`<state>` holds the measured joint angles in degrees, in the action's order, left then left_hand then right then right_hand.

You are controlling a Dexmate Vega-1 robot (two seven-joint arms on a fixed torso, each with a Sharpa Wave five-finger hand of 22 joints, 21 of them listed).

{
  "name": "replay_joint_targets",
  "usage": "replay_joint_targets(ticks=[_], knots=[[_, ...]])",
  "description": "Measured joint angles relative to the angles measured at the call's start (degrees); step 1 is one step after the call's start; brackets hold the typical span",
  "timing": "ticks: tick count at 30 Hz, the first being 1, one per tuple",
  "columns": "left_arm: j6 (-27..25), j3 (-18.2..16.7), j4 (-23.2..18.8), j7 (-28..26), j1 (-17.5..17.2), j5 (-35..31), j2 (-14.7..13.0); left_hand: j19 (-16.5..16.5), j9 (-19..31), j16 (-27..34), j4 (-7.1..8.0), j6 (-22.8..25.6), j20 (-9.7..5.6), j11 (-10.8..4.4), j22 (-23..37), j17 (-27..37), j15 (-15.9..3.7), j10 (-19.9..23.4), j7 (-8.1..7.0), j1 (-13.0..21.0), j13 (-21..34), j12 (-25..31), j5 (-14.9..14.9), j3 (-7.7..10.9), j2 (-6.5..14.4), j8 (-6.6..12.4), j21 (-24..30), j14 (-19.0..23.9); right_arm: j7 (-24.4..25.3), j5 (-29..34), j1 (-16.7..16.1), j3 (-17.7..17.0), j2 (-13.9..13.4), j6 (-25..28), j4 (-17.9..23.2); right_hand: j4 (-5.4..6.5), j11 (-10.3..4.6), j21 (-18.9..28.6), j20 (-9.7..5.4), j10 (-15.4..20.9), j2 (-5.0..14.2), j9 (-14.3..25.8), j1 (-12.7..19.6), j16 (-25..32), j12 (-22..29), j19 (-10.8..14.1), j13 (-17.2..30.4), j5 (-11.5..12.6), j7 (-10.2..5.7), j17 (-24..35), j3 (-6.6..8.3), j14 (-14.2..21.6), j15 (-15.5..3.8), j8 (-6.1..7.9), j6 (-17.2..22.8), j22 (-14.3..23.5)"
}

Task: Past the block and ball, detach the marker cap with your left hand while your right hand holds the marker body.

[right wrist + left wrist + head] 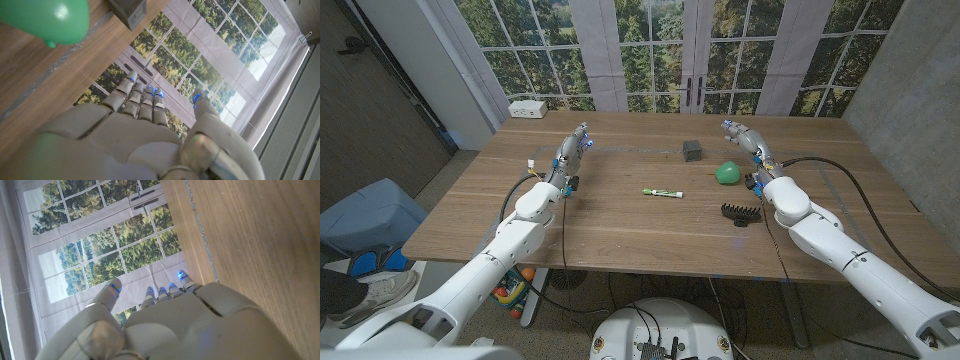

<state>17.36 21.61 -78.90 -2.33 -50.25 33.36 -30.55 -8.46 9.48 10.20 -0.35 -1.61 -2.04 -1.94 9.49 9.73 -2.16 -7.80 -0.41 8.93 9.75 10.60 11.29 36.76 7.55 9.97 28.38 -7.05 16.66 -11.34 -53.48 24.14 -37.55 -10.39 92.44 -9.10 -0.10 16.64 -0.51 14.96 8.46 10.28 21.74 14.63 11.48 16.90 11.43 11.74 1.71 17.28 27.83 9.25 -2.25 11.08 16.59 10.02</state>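
**Marker untouched, both hands wide of it**

The marker (663,192) lies flat near the middle of the bench (620,225), green cap end pointing away from the ball (727,173). The grey block (692,150) sits beyond the marker, the ball to the marker's right, and a black comb (741,212) on the near side of the ball.

The left hand (572,152) is well left of the marker, fingers apart and holding nothing; the right hand (747,139) is beyond the ball, likewise spread and empty.

Risks, as a judgement: the right hand's way to the marker runs past the ball — a brush would likely send it rolling into the marker. The marker is slim and round, so a loose grip on the body may let it twist as the cap is pulled.

No container appears to be on the bench, though its far edge is small in view.
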Motion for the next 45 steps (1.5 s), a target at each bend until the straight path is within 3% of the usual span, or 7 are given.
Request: replay_joint_targets(ticks=[10,15,22,25,37,38,45], knots=[[-0.03,-0.14,-2.03,-1.45,-1.12,-0.80,-0.52,0.60,0.00,0.00,0.00,0.20,0.01,0.00,0.00,0.00,0.13,0.00,-0.20,0.00,0.00,0.00,0.00,0.00,0.00,0.00,-0.21,0.13,2.36,6.85,-1.11,0.53,-2.28,2.38,4.25,0.00,-0.20,0.00,0.20,0.41,-0.88,0.00,0.87,0.22,0.00,0.20,0.00,0.00,-0.40,0.04,0.00,0.50,-0.11,0.00,0.40,0.00],[-0.27,-0.22,-2.80,-2.12,-1.53,-1.15,-0.64,0.62,0.00,0.00,-0.23,0.20,0.00,0.01,-0.01,0.00,0.21,0.01,-0.20,0.00,-0.01,0.00,0.00,0.24,0.00,0.00,-0.21,0.21,2.98,9.49,-1.36,0.59,-2.86,3.55,5.13,0.00,0.09,0.00,0.22,0.73,-0.57,-0.01,0.76,0.44,0.00,0.21,0.01,0.00,-0.40,0.16,0.00,0.81,0.20,0.00,0.40,-0.01],[-0.44,-0.24,-3.35,-2.65,-1.86,-1.38,-0.68,0.89,0.00,0.00,-0.23,0.19,0.27,-0.11,-0.01,-0.01,0.21,0.53,-0.20,0.00,-0.01,0.00,0.00,0.24,0.00,0.00,-0.43,0.21,4.00,13.84,-1.86,0.73,-3.74,6.74,6.82,0.01,-0.47,0.00,1.35,1.78,0.16,-0.01,1.49,1.06,0.43,0.69,0.01,0.45,-0.81,0.42,0.00,1.53,0.10,0.07,0.81,-0.01],[-0.52,-0.24,-3.43,-3.06,-1.89,-1.67,-0.67,0.92,0.00,0.00,-0.41,0.19,0.30,-0.11,-0.01,-0.01,0.21,0.53,-0.20,0.00,-0.01,0.00,0.00,0.07,0.00,0.00,-0.65,0.21,4.31,15.54,-2.91,0.97,-5.28,8.41,10.17,0.01,-0.63,0.00,1.56,2.25,0.16,0.09,1.49,1.30,0.48,0.89,0.13,0.45,-1.04,0.69,0.00,2.08,0.03,0.40,1.04,0.25],[-0.52,-0.09,-3.44,-3.09,-1.86,-1.72,-0.48,1.23,-0.01,0.00,-0.72,0.81,0.00,-0.10,-0.01,-0.01,-0.09,0.53,-0.20,0.00,-0.01,-0.01,0.00,0.24,0.00,0.00,-0.87,0.52,5.06,22.10,-2.91,0.97,-5.28,15.33,10.17,-0.24,-1.88,-0.33,1.96,2.85,0.69,0.28,2.02,1.72,0.88,1.30,0.18,0.99,-1.42,1.22,0.25,2.14,0.09,0.40,1.42,0.26],[-0.64,-0.07,-3.44,-3.11,-1.85,-1.83,-0.47,1.23,-0.01,0.00,-0.72,0.81,0.00,-0.10,-0.02,-0.01,0.03,0.53,-0.20,0.00,-0.01,-0.01,0.00,0.24,0.00,0.00,-0.87,0.65,5.07,22.61,-4.89,1.58,-7.57,15.93,15.99,-0.24,-2.07,-0.33,1.96,3.04,0.70,0.28,2.03,1.72,0.88,1.30,0.18,1.09,-1.43,1.22,0.25,2.14,0.09,0.40,1.41,0.26],[-0.64,0.06,-3.43,-2.94,-1.78,-1.83,-0.42,1.76,-0.01,0.00,-0.88,0.81,0.08,0.21,-0.02,-0.01,0.21,0.84,-0.20,0.00,-0.01,0.27,0.00,0.40,0.00,0.00,-1.31,0.83,5.01,26.26,-5.53,2.34,-8.47,19.97,18.55,-0.47,-2.60,-0.32,2.17,2.94,0.78,0.27,3.14,2.17,0.88,1.09,0.45,1.42,-1.64,1.46,0.49,2.57,0.07,0.40,1.20,0.49]])
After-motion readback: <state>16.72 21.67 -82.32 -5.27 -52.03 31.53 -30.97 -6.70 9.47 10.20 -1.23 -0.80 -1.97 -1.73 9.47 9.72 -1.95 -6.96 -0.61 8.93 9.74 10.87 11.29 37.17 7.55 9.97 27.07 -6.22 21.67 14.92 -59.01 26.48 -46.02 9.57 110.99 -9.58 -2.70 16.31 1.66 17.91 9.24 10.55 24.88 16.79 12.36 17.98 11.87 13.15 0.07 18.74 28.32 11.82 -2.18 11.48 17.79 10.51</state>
